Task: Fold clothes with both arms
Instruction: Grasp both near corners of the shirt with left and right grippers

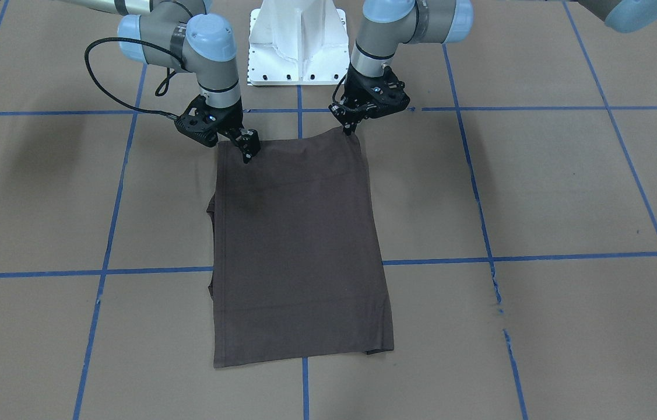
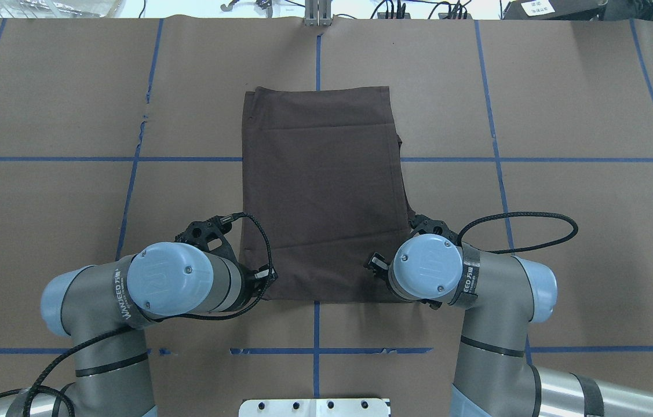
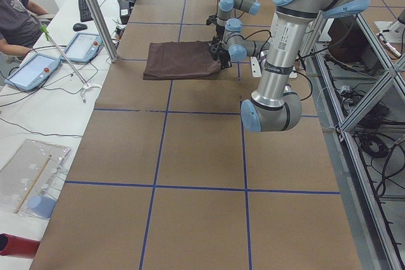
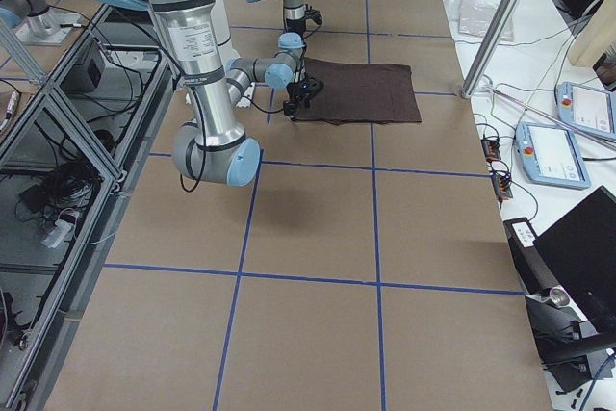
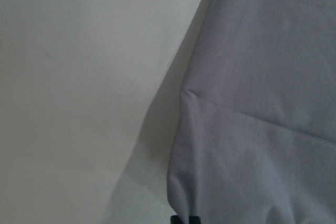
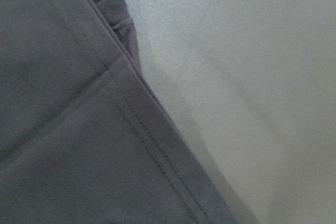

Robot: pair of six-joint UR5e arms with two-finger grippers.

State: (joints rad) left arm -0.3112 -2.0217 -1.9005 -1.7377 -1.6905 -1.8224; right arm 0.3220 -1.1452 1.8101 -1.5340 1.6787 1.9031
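Grip comes first: we keep the left gripper pinched on one of the T-shirt [image 1: 299, 245]'s near corners and the right gripper open at the other, to lift both evenly and fold.

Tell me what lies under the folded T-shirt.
The T-shirt lies flat on the brown table, across its blue tape lines. A sleeve edge pokes out from beneath its right side. Anything else under it is covered.

T-shirt [image 1: 299, 245] lies flat mid-counter [image 1: 538, 192], left hand [image 1: 349, 129] and right hand [image 1: 248, 153] at its robot-side corners.
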